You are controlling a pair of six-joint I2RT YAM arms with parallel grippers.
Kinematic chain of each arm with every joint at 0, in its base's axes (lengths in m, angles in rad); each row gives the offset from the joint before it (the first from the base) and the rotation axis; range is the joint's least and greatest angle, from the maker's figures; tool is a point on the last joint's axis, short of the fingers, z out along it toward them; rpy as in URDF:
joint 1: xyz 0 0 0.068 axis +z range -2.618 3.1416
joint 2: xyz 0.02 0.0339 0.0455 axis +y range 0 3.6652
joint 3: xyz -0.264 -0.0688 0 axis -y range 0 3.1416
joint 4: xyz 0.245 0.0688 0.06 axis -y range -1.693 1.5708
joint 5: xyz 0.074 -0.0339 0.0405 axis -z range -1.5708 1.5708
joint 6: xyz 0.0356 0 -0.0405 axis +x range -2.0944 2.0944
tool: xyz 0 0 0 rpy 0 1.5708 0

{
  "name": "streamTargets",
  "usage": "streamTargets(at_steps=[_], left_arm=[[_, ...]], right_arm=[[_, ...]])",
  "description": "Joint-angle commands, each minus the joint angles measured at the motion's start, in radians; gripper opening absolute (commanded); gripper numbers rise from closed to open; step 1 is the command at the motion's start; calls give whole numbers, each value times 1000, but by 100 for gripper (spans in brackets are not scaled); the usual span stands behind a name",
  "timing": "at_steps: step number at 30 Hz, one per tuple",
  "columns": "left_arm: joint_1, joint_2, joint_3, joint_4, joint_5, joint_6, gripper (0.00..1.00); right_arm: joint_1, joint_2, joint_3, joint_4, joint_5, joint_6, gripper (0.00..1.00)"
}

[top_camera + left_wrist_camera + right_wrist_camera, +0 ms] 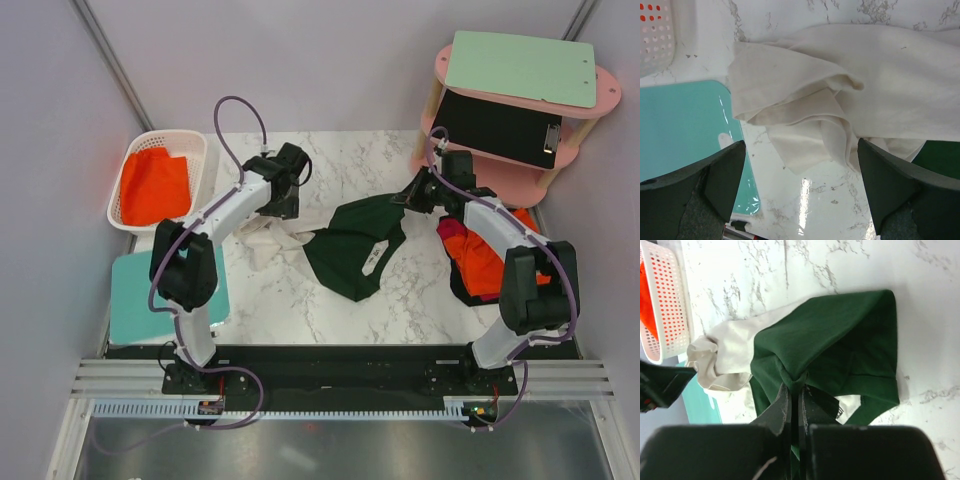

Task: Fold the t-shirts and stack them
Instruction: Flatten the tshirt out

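Your right gripper (795,392) is pinching a bunched fold of the dark green t-shirt (352,255), fingers pressed together on the cloth. From that pinch, toward the far right of the marble table (400,310), the shirt is trailing down and leftward to the table's middle, so its long axis is running diagonally (the lower end is lying spread on the marble). Its left edge is overlapping the cream-white t-shirt (840,90), which is lying crumpled under your left arm, just beside the teal board (685,125). Your left gripper (800,162) is hovering over that cream heap with its fingers spread wide, gripping nothing. Bare marble is showing in front of the green shirt toward the near edge, and behind it toward the far edge. The white basket (172,136) is bounding the far left, and an orange cloth pile (480,262) is crowding the right edge.
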Motion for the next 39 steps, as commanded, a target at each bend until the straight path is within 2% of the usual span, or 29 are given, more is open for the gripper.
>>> streamTargets(at_steps=[1, 13, 16, 17, 18, 20, 21, 23, 24, 25, 26, 34, 39], left_arm=[[4, 99, 99, 39, 16, -13, 100], [5, 266, 251, 35, -86, 40, 99], [7, 295, 263, 30, -107, 41, 92], [7, 303, 268, 18, -119, 35, 87], [8, 317, 272, 7, -145, 27, 74], [16, 331, 286, -28, -171, 14, 63], [21, 338, 292, -39, -172, 10, 53], [34, 346, 298, -57, -175, 6, 40], [39, 341, 295, -69, -179, 1, 25], [44, 329, 289, -74, -182, -8, 16], [54, 315, 285, -76, -182, -8, 2], [114, 138, 275, -91, -215, 17, 2], [148, -19, 284, -91, -210, 36, 2]], right_arm=[[10, 19, 61, 37, -31, 21, 0], [12, 33, 42, 60, -56, 33, 0], [12, 37, 41, 64, -57, 33, 0], [12, 39, 42, 64, -57, 33, 0], [12, 39, 41, 64, -57, 33, 0], [13, 40, 42, 64, -57, 35, 0], [13, 42, 44, 64, -57, 33, 0], [13, 48, 50, 64, -57, 33, 0], [12, 51, 51, 66, -57, 33, 0], [12, 54, 54, 66, -60, 38, 0], [13, 56, 59, 66, -63, 38, 0], [13, 42, 102, 63, -68, 29, 0], [12, -22, 130, 63, -68, 0, 0]])
